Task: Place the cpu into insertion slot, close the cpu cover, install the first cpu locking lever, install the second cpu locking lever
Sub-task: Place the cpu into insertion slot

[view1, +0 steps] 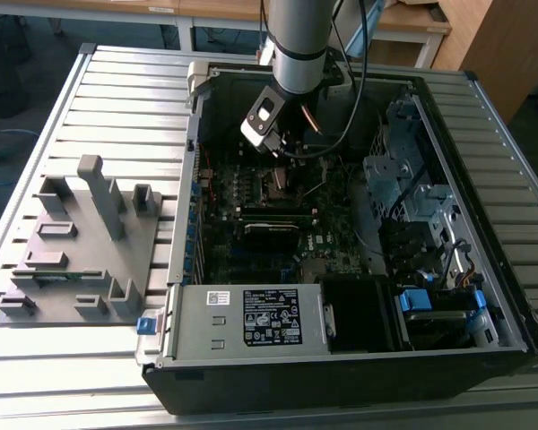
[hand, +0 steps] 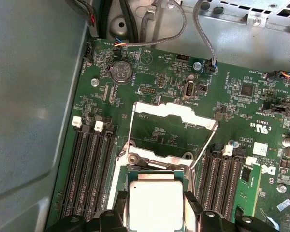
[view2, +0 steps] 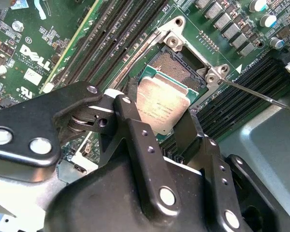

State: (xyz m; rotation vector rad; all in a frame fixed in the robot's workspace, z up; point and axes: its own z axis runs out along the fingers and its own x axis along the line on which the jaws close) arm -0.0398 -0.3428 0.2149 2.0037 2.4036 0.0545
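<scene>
- We saw the arm (view1: 300,36) reaching down into the open computer case (view1: 341,390), which lay on a slatted metal table (view1: 117,98). A grey fixture (view1: 81,251) sat on the table, to the exterior view's left of the case.
- The gripper (hand: 156,211) was clamped on the cpu (view2: 162,108). In both wrist views its dark fingers (hand: 193,210) pressed on two opposite edges of the silvery square.
- The cpu hung over the insertion slot (view2: 180,71) and covered part of it, with the slot's dark pin field showing beyond one edge of the cpu. We could not tell whether the cpu touched the slot.
- The cpu cover (hand: 176,112) stood swung open at the slot's edge, and the green circuit board (hand: 241,111) was visible through its window.
- A thin locking lever (view2: 261,95) stuck out free from one corner of the slot, unlatched.
- Rows of black memory slots (hand: 92,169) flanked the insertion slot on two sides.
</scene>
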